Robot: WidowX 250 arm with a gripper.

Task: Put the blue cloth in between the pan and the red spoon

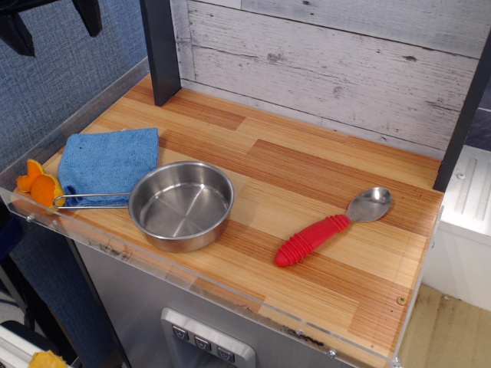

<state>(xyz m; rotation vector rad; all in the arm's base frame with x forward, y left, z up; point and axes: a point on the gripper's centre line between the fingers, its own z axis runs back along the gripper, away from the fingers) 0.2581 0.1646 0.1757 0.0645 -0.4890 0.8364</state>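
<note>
The blue cloth (107,162) lies folded flat at the left of the wooden tabletop. The pan (181,204) stands just right of it, empty, and its wire handle (90,201) reaches left across the cloth's front edge. The red spoon (331,227) lies to the pan's right with its silver bowl pointing to the back right, a hand's width of bare wood apart from the pan. My gripper (52,24) hangs at the top left corner, high above the cloth. Only its two dark fingertips show; they stand wide apart with nothing between them.
An orange toy (40,186) lies at the table's front left corner, touching the cloth and the end of the pan's handle. A dark post (159,50) stands at the back left and another (463,115) at the right. A plank wall (330,69) closes the back.
</note>
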